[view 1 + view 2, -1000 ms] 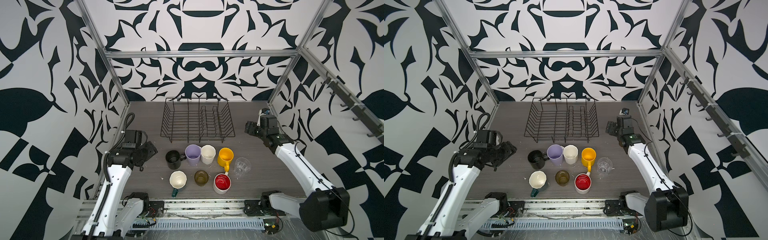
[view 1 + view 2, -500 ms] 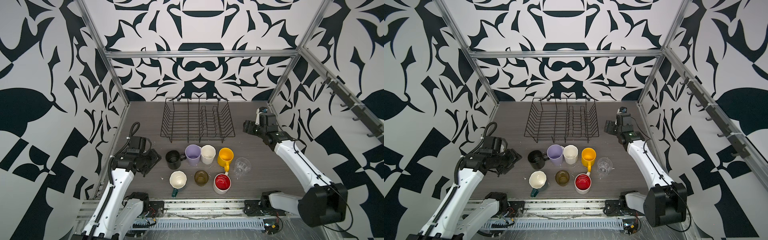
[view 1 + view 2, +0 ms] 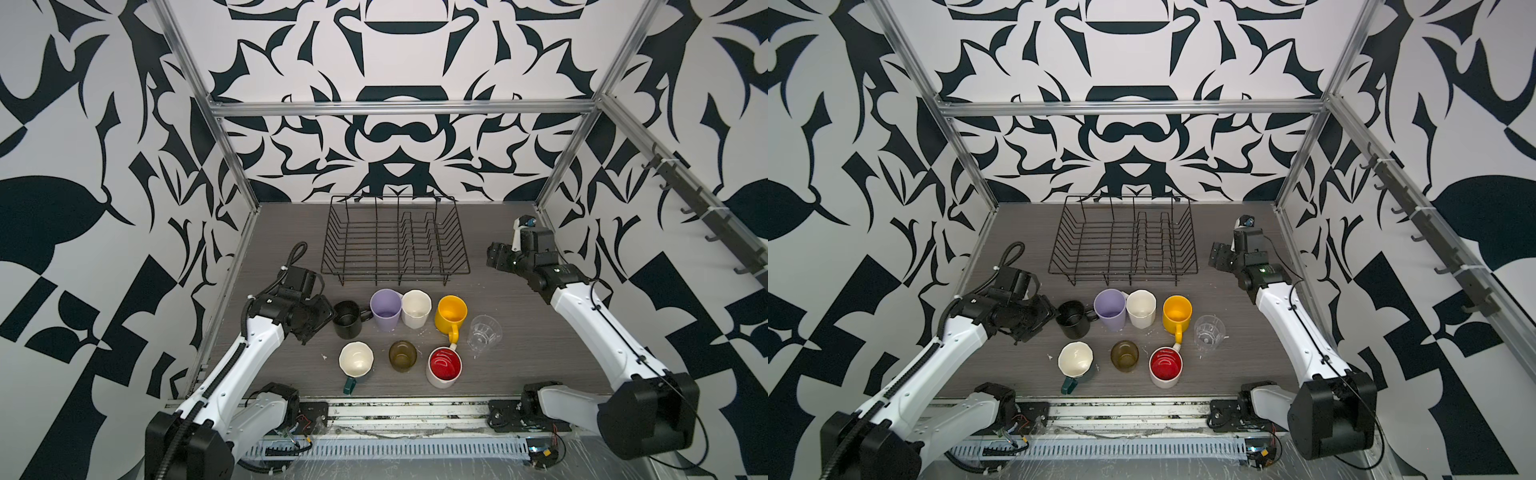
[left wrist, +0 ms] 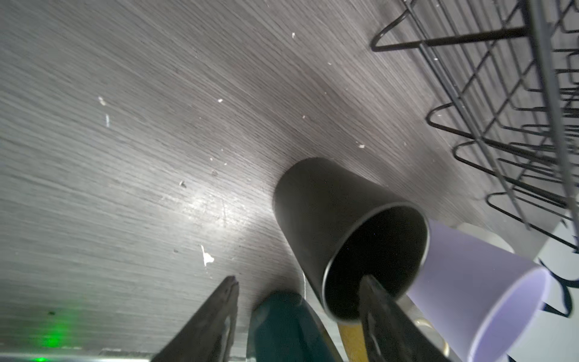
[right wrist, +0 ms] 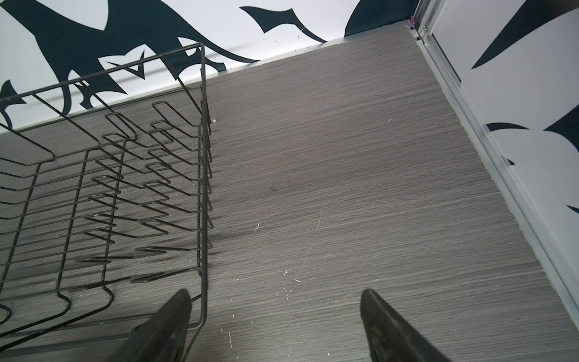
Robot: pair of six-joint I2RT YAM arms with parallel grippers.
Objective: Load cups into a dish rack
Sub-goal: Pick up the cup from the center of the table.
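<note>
Several cups stand upright in two rows in front of the empty black wire dish rack. The far row holds a black mug, lilac tumbler, white faceted mug, yellow mug and clear glass. In the near row are a dark-green mug, olive-brown glass and red-inside mug. My left gripper is open right beside the black mug. One fingertip shows across its mouth. My right gripper hangs open and empty right of the rack.
Patterned walls with aluminium frame posts close the table on three sides. A metal rail and cable tray run along the front edge. A row of hooks hangs on the right wall. Bare wood-grain table lies between the rack and the right wall.
My left arm has swung right and lower, bringing its gripper from the table's left edge up to the black mug. The right arm has hardly shifted.
</note>
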